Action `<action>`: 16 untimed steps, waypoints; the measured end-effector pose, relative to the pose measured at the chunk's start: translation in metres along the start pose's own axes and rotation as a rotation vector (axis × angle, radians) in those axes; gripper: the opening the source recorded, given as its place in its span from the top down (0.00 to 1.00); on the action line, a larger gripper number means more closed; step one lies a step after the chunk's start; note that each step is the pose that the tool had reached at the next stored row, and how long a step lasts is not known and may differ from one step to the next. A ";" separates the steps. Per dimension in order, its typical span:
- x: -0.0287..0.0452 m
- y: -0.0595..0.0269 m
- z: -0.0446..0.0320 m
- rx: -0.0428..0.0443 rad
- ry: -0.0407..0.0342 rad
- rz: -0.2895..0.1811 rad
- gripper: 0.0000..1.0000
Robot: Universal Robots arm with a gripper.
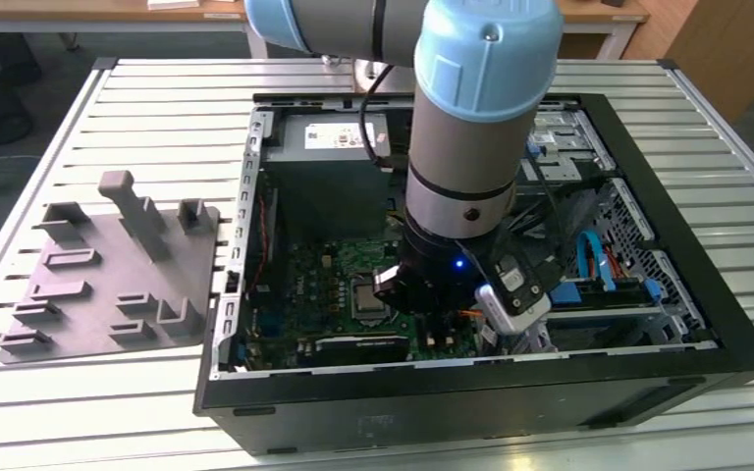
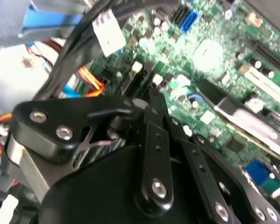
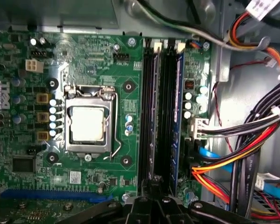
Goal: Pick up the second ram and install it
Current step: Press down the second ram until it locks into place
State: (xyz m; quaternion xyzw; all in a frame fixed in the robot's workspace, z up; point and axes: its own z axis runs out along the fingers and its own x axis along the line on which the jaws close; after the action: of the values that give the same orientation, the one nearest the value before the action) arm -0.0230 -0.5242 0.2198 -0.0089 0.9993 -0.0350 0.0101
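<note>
My gripper [image 1: 436, 299] is down inside the open computer case, right over the memory slots [image 3: 165, 112] beside the processor socket [image 3: 87, 123]. In the first wrist view its fingertips [image 3: 152, 183] are drawn together at one end of the slots. From them a thin dark edge, the second ram [image 3: 154, 121], runs along a slot, standing on its edge. In the second wrist view the gripper [image 2: 147, 105] points at the same slots on the green motherboard [image 2: 210, 51]. Another slot holds a stick with a bluish edge [image 3: 179, 107].
The grey holder plate [image 1: 115, 285] lies on the slatted table at the exterior view's left, outside the case. Bundles of black, red, yellow and orange cables [image 3: 242, 149] crowd the space beside the slots. The case walls [image 1: 482, 392] close in the board.
</note>
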 end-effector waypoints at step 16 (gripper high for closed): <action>-0.0045 0.0383 -0.0096 -0.0277 0.0105 0.000 0.90</action>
State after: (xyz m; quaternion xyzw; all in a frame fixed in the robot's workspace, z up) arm -0.0194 -0.4853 0.2268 -0.0090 0.9997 -0.0212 0.0048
